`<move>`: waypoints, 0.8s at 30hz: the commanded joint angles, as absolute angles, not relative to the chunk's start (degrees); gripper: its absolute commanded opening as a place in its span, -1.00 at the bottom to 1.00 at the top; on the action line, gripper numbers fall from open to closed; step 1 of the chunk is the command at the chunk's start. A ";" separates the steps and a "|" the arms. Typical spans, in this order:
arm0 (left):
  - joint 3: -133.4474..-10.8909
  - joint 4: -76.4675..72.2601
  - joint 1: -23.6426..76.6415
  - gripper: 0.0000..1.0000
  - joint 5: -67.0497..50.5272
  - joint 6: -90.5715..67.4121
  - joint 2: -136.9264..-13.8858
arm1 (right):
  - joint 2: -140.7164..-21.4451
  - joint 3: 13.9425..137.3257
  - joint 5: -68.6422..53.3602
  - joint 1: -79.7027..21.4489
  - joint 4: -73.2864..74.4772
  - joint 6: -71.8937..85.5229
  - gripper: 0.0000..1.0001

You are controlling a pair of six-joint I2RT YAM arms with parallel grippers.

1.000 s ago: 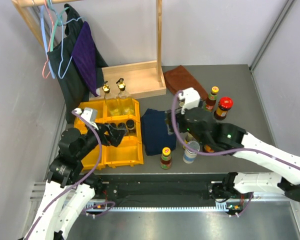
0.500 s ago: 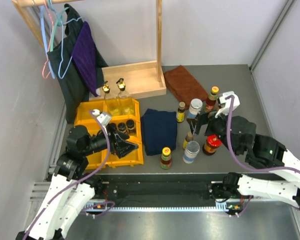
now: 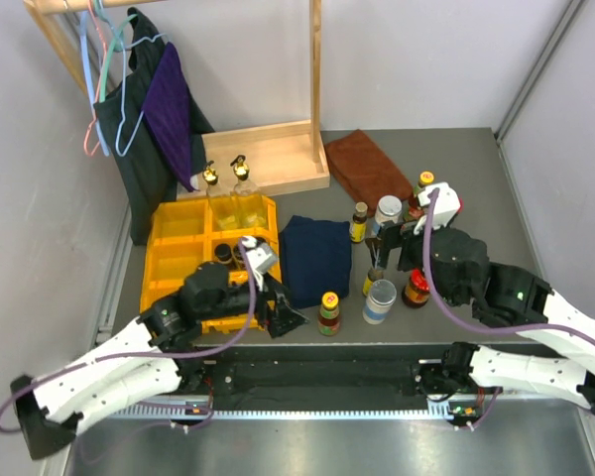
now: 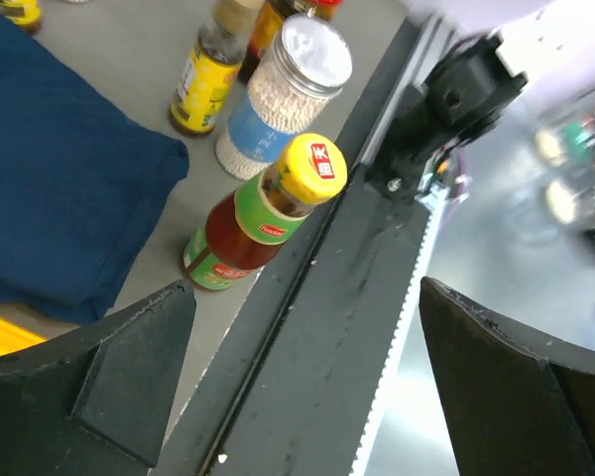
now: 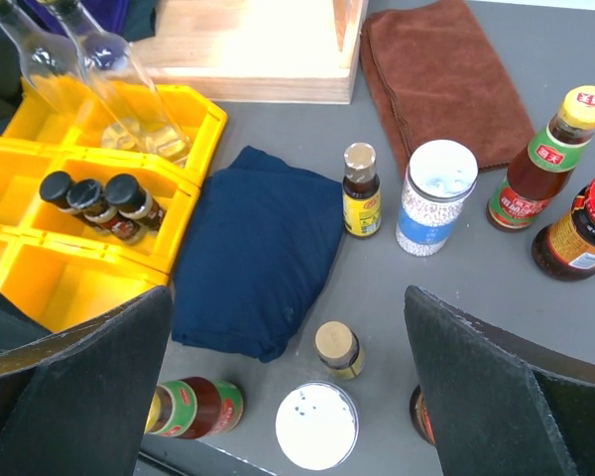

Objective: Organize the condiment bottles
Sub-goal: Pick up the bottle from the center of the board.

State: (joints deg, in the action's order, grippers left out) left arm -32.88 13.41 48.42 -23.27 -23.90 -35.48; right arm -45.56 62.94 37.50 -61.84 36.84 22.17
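Black fingers [image 4: 109,382] of the left gripper [image 3: 281,313] stand wide apart, closed on nothing. Those of the right gripper [image 3: 392,245] are spread just as wide. The left arm [image 3: 109,372] lies low, stretched along the near edge of the grey table [image 3: 476,178], with its gripper at the front right corner of the yellow plastic bins [image 3: 174,238]. The right arm [image 3: 516,297] is bent, its gripper raised over the loose bottles.

In the bins, two tall clear gold-topped bottles [image 5: 119,74] stand in a far compartment, and three dark black-capped bottles [image 5: 99,203] sit together in the next. Right of the navy folded cloth [image 3: 315,260] stand two white-lidded jars [image 5: 434,196] and a red-lidded jar [image 5: 585,223]. A yellow-capped sauce bottle [image 4: 268,208] stands upright at the table's front edge, just before the left gripper.
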 commanded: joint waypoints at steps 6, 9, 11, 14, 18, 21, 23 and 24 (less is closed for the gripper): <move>-32.96 1.77 67.49 0.98 10.18 -15.56 -43.06 | -45.97 63.54 38.93 -61.00 36.03 22.50 0.97; -31.47 -2.87 71.53 0.98 15.02 -14.07 -43.85 | -45.79 63.37 39.29 -60.82 36.21 22.33 0.98; -30.77 -5.09 73.46 0.98 15.82 -13.10 -45.17 | -45.79 63.37 39.37 -60.73 36.21 22.24 0.98; -29.71 -8.69 75.40 0.98 17.40 -12.57 -47.19 | -45.79 63.37 39.37 -60.47 36.12 22.24 0.97; -29.09 -11.77 76.11 0.98 19.50 -12.31 -49.83 | -45.79 63.46 39.29 -60.29 36.47 22.15 0.98; -28.83 -14.85 76.29 0.98 19.95 -11.78 -51.50 | -45.79 63.37 39.38 -60.21 36.56 22.15 0.97; -29.18 -15.81 76.38 0.98 20.65 -11.69 -52.99 | -45.88 63.46 39.46 -60.21 36.74 22.24 0.97; -29.61 -15.99 76.38 0.98 20.74 -11.69 -53.52 | -45.79 63.46 39.46 -60.21 36.74 22.24 0.98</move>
State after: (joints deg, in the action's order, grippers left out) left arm -29.08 -8.58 75.92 18.13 -12.91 -52.05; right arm -46.37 62.94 38.37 -60.82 36.95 22.17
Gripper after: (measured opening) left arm 0.987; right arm 0.987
